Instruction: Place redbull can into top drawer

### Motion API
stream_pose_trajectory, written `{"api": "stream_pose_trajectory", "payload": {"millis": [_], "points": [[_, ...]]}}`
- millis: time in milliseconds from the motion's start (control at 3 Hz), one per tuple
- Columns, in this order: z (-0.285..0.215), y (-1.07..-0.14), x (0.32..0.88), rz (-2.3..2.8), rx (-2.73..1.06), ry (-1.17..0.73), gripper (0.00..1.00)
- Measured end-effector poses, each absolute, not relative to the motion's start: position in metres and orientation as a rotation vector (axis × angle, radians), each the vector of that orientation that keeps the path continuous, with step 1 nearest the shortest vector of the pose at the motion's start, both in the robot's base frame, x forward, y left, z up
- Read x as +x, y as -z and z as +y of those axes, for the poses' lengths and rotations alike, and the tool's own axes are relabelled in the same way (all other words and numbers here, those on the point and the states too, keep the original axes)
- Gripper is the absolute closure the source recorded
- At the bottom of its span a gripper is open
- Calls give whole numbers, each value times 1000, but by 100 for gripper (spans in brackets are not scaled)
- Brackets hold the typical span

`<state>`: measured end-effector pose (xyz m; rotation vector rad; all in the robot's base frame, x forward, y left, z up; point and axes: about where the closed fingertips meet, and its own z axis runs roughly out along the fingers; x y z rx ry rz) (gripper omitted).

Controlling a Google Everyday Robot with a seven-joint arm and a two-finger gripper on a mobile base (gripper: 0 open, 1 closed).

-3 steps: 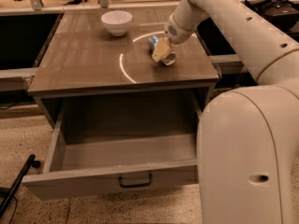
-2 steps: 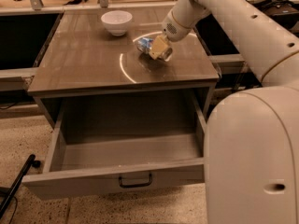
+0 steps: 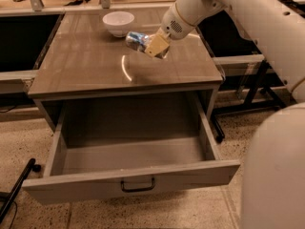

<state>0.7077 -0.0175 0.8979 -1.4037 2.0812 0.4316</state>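
The redbull can (image 3: 136, 40) is silver and blue and lies tilted on its side in my gripper (image 3: 155, 46), held in the air above the middle of the cabinet top. The gripper's tan fingers (image 3: 157, 44) are shut on the can's right part. The arm reaches in from the upper right. The top drawer (image 3: 131, 182) is pulled fully open below the cabinet top; its grey-brown inside holds nothing. Its flat front panel carries a dark bail handle (image 3: 137, 185) at the centre.
A white bowl (image 3: 118, 22) stands at the back of the cabinet top (image 3: 86, 66), left of the can. My white base (image 3: 276, 171) fills the lower right. Dark shelving and a metal frame stand on both sides. A black leg (image 3: 16, 190) lies at lower left.
The gripper has lifted the can off the cabinet top and carried it left and toward the front. The view has not shifted.
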Motion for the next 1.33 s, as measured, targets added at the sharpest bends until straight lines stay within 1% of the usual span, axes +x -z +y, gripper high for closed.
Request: {"api": "stream_pose_trajectory", "payload": {"millis": [333,667,1333], "points": [[3,-910,660,1910,-1506,-509,100],[5,-910,611,1803,-1531,-594,100],[7,-910,615,1812,-1532,-587,100]]}}
